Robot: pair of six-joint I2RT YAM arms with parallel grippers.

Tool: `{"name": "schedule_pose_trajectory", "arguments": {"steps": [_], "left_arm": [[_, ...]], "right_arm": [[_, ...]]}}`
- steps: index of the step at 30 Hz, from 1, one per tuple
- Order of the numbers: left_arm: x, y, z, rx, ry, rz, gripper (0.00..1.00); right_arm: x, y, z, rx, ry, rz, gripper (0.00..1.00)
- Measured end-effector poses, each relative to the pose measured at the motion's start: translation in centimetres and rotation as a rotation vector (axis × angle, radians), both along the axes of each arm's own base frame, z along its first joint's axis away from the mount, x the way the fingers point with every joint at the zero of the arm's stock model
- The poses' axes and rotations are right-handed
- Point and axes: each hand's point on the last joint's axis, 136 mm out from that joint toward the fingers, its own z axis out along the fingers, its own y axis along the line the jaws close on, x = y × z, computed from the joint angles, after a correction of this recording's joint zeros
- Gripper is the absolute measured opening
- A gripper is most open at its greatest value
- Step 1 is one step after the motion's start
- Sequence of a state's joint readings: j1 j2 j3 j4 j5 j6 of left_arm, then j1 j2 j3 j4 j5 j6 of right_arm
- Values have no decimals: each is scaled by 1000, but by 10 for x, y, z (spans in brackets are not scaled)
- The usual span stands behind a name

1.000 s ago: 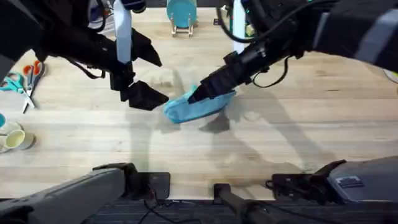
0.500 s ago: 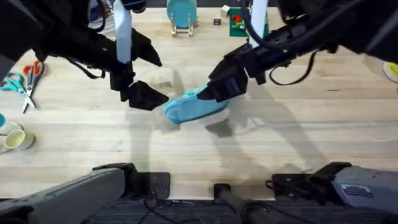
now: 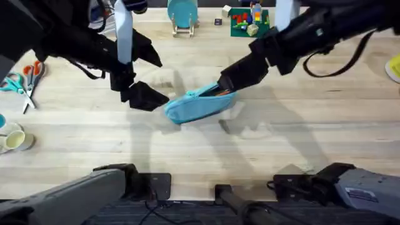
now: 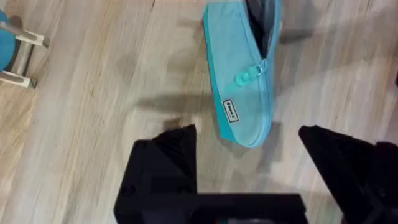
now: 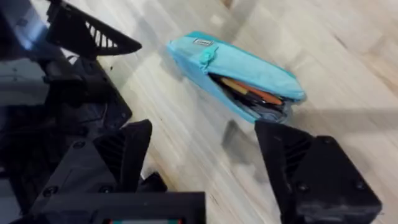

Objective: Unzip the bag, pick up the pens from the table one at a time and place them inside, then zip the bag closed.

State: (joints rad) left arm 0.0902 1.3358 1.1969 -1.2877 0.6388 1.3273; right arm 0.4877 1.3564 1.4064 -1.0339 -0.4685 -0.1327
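We see the light-blue, elongated soft fabric pouch (image 3: 199, 105) lying near the centre of the overhead frame on the pale planked wooden desk (image 3: 300, 144), its zipper partly open at the end toward the right of the frame. Through that opening, in the right wrist view, we make out a slim orange pen (image 5: 252, 91) inside the pouch, with a darker shape beside it that we cannot identify with certainty. The small pull tab (image 4: 246, 76) sits partway along the zipper. Our left gripper (image 3: 145, 75) hovers just left of the pouch, its black jaws spread wide and holding nothing. Our right gripper (image 3: 230, 82) hangs just above and right of the pouch's open end, its jaws also parted and empty. At the left edge of the overhead frame lie orange-handled scissors (image 3: 31, 74), and a round teal disc on a wooden stand (image 3: 182, 14) stands at the top centre.
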Motion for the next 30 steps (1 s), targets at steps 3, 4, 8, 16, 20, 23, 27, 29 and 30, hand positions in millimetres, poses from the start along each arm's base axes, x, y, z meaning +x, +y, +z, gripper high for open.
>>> {"name": "schedule_pose_trajectory", "arguments": {"steps": [3,4,8,16,20,23,27,29,30], "left_arm": [[0,0,0,-1,0,2,995],[1,1,0,-1,-1,5,995],[4,10,2,-12,-17,26,995],[6,38,14,-98,-115,48,992],[11,54,22,-124,-204,61,993],[13,63,26,-132,-255,68,994],[15,72,29,-134,-293,77,994],[15,74,29,-132,-301,79,993],[15,74,30,-132,-304,78,993]], "right_arm": [[3,-4,4,-19,-11,-30,996],[4,-5,4,-26,-7,-38,996],[2,-10,0,-50,10,-58,996],[2,-11,0,-57,13,-65,996],[2,-12,-1,-59,19,-75,996],[4,-16,-2,-78,26,-110,997],[3,-25,1,-125,43,-150,996],[5,-28,4,-158,52,-165,996],[7,-30,4,-175,55,-170,996]]}}
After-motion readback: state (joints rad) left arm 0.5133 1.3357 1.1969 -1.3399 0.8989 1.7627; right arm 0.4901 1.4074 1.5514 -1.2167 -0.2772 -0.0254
